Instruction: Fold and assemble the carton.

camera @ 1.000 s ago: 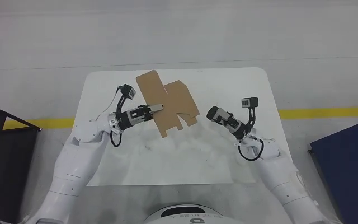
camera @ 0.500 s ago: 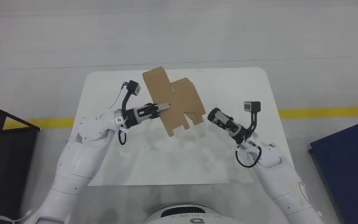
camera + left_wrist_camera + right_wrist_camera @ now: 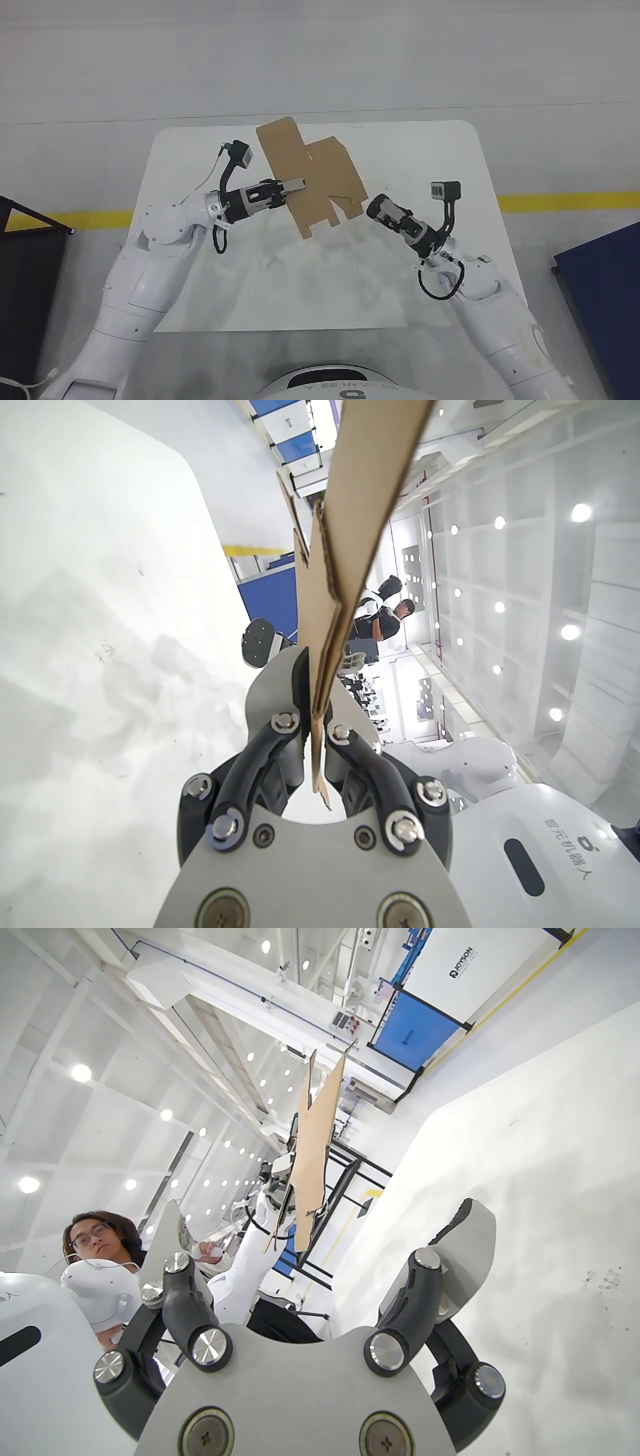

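My left gripper [image 3: 316, 695] is closed down narrow on the flattened cardboard carton [image 3: 318, 188], pinching one edge of the sheet between both pads. In my left wrist view the board runs edge-on straight out from between the fingers [image 3: 272, 700]. Its corrugated layers show just ahead of the pinch, and a small corner of it pokes back behind the pads toward my palm. The carton is unfolded, a flat blank with notched flaps. From the pinch it stretches ahead of my left gripper and across toward my right gripper. It is held tilted up on edge rather than lying flat, with the white table [image 3: 440, 160] beneath my left fingers and clear of them. I cannot tell whether any far corner of the blank rests on the table.

My right gripper [image 3: 372, 206] is spread wide and holds nothing. Its two fingers [image 3: 467, 1228] frame open air, with the carton seen thin and edge-on ahead of them. From above, its fingertips sit just beside the notched edge of the carton, on the side opposite my left gripper's hold. They are near that edge but apparently not touching it. The carton is between my two grippers.
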Motion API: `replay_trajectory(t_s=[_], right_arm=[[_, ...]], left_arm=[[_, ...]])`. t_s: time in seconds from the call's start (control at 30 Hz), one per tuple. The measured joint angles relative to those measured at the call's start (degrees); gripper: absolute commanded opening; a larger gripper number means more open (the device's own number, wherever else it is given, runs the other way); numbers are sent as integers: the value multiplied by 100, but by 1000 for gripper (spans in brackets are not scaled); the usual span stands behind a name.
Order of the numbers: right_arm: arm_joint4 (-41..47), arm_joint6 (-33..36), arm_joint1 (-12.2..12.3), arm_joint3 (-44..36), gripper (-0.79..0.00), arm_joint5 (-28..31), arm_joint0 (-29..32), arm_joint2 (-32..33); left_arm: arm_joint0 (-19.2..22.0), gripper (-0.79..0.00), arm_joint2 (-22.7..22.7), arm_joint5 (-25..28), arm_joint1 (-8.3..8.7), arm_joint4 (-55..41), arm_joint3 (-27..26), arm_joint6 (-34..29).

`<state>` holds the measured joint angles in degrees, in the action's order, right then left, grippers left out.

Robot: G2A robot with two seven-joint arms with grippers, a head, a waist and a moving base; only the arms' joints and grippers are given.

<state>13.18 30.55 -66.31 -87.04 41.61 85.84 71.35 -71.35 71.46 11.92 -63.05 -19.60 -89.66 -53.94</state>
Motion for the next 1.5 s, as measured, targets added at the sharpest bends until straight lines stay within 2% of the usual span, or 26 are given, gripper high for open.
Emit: replay_trajectory(t_s=[0.1,0.2,0.33,0.63,0.67,0.8,1.0,1.07,1.1,1.2,1.23,1.27,1.3,1.37,1.5], right_arm=[[31,14,-4,24,-15,-12,-49,-14],[74,55,-4,43,-99,-23,-103,-11],[281,231,17,130,-99,-17,-196,82],[472,474,61,106,-142,-62,-116,229],[430,534,65,94,-209,-132,-118,207],[311,815,68,3,-397,-479,-181,50],[527,1118,58,24,-489,-733,-310,-116],[728,1288,53,74,-662,-772,-359,-173],[896,1426,50,119,-779,-793,-394,-210],[1379,1805,40,270,-785,-835,-490,-294],[1509,1915,37,323,-785,-848,-523,-318],[1632,2020,33,377,-785,-858,-556,-342],[1797,2145,25,450,-785,-867,-599,-373],[2104,2306,7,561,-785,-897,-650,-423],[3339,2771,-52,849,-785,-1147,-749,-494]], left_arm=[[0,-785,11,87,10,23,1,-78],[17,-785,-27,6,20,-59,8,-334],[77,-785,-37,-133,31,-277,76,-636],[38,-785,35,-106,71,-163,-27,-676],[36,-785,26,-122,73,-155,-45,-677],[62,-785,-52,-182,75,-80,-123,-703],[91,-785,-141,-217,79,2,-165,-717],[89,-785,-154,-198,81,32,-166,-696],[83,-785,-160,-194,83,34,-163,-685],[69,-785,-169,-181,87,39,-149,-662],[64,-711,-171,-176,89,42,-146,-654],[60,-431,-173,-173,90,47,-145,-643],[54,-3,-173,-169,92,50,-146,-625],[46,0,-161,-162,96,45,-146,-601],[-4,0,2,-84,119,-115,-131,-537]])
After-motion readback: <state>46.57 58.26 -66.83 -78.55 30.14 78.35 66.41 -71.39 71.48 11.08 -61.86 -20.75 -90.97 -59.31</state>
